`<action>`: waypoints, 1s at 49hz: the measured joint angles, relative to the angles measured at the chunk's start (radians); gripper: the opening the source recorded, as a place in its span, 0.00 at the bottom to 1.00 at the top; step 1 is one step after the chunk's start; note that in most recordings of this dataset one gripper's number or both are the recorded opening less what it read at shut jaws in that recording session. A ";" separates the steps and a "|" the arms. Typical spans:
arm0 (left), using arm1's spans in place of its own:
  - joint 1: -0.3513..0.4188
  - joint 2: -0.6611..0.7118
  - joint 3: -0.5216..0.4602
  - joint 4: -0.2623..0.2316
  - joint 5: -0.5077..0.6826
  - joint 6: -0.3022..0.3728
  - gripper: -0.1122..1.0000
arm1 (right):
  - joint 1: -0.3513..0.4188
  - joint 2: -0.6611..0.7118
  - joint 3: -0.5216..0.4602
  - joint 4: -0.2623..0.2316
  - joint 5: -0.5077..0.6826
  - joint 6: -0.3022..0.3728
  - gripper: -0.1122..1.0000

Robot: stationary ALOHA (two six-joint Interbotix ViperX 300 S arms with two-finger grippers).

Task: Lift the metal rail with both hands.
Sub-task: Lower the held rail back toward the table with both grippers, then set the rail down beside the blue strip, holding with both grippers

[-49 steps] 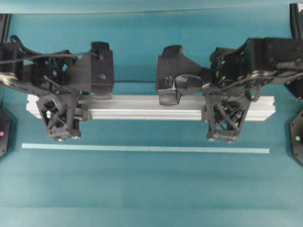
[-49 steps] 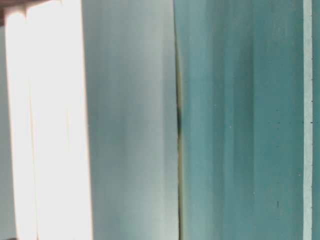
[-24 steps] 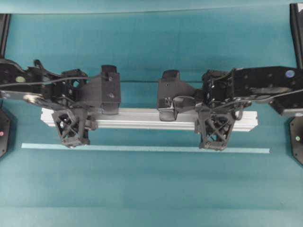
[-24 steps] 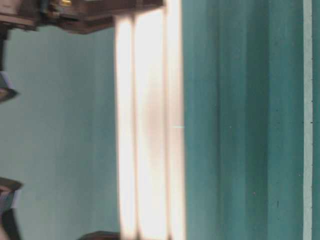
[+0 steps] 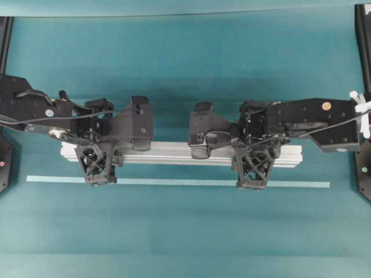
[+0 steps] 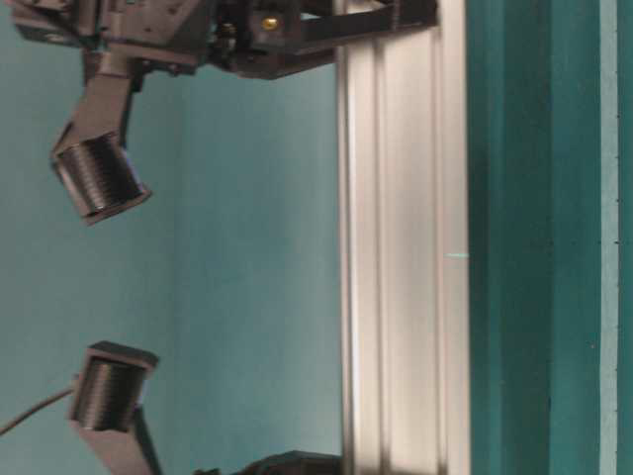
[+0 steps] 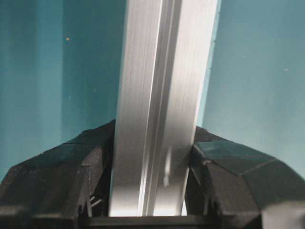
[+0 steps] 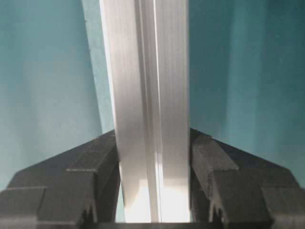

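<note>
Fingers (image 7: 228,176) of both grippers clamp the metal rail (image 5: 179,153) between them.

The long grooved aluminium extrusion rail (image 5: 182,154) runs left to right across the middle of the teal table surface (image 5: 185,231), with the thin flat tape strip (image 5: 174,182) parallel to it and just in front. The black lattice-fingered left gripper (image 5: 99,165) straddles the rail near its left end. The matching right gripper (image 5: 253,168) straddles it near the right end, well apart from the left one.
</note>
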 measured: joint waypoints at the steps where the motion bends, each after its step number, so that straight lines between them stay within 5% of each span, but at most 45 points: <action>1: 0.000 0.003 0.002 0.000 -0.003 0.000 0.43 | 0.000 0.000 0.005 0.002 -0.008 0.000 0.44; 49: -0.037 0.121 0.064 0.005 -0.198 -0.061 0.43 | 0.026 0.074 0.115 0.032 -0.216 0.002 0.44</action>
